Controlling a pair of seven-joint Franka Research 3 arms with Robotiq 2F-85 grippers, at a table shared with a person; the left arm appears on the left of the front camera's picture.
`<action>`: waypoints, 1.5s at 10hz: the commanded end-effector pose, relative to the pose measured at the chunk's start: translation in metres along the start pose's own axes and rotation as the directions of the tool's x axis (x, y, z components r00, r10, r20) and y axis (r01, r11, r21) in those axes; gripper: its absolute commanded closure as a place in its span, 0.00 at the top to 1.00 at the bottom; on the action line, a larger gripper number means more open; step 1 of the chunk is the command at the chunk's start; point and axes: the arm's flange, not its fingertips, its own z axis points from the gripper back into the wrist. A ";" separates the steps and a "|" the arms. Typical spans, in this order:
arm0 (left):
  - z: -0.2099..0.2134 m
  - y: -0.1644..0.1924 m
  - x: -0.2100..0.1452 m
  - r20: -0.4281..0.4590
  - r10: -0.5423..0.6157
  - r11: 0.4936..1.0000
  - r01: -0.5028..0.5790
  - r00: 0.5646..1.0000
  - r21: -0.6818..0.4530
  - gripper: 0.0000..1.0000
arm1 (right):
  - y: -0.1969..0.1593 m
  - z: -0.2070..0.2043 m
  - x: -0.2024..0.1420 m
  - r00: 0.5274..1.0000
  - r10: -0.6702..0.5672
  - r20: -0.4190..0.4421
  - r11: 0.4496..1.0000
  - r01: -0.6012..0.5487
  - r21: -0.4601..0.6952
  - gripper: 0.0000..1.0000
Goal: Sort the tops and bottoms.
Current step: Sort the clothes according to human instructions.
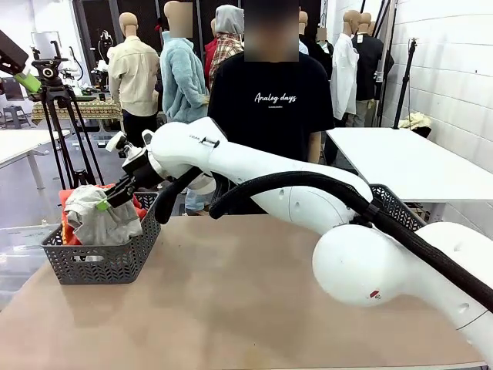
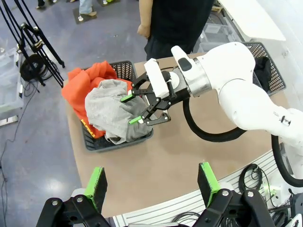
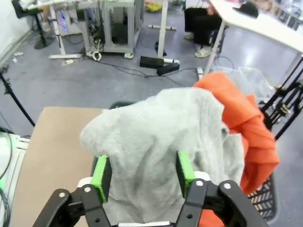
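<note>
My right gripper [image 2: 136,108] is reached across to the left basket [image 1: 100,262], which sits on the table [image 1: 231,308] at my left side. Its fingers are spread apart w/ nothing pinched between them; the green pads [image 3: 100,171] sit at the near edge of the grey top [image 3: 161,137], one on each side of a fold, cloth running between and past them. From the left wrist view the tips are just at the grey top's right side, touching or nearly so, can't tell which. Grey top lies heaped on the pile in the basket, inside the rim twd me. Orange top [image 2: 85,82] is under and behind it, bulging over the basket's far side, away from my fingers. In the front view the grey top [image 1: 96,220] lies behind the basket's front wall, right gripper's tip right at its upper edge. My left gripper [image 2: 154,187] hangs high over the table's near edge, fingers wide apart, holding nothing, well apart from the basket. A 2nd basket [image 2: 267,71] sits at the table's other end, w/ something dark in it. Person in a black shirt [image 1: 269,100] stands at the far side.
</note>
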 end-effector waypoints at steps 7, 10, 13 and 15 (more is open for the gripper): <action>0.002 0.000 0.002 0.000 -0.003 1.000 0.003 1.000 -0.005 1.00 | -0.051 0.002 0.042 0.997 0.026 -0.069 0.992 -0.035 -0.124 1.00; 0.002 0.000 0.002 0.000 -0.003 1.000 0.003 1.000 -0.005 1.00 | -0.009 0.026 0.019 0.997 0.063 -0.045 0.994 -0.067 -0.083 1.00; 0.002 0.000 0.002 0.000 -0.003 1.000 0.003 1.000 -0.005 1.00 | -0.009 0.026 0.019 0.997 0.063 -0.045 0.994 -0.067 -0.083 1.00; 0.002 0.000 0.002 0.000 -0.003 1.000 0.003 1.000 -0.005 1.00 | -0.009 0.026 0.019 0.997 0.063 -0.045 0.994 -0.067 -0.083 1.00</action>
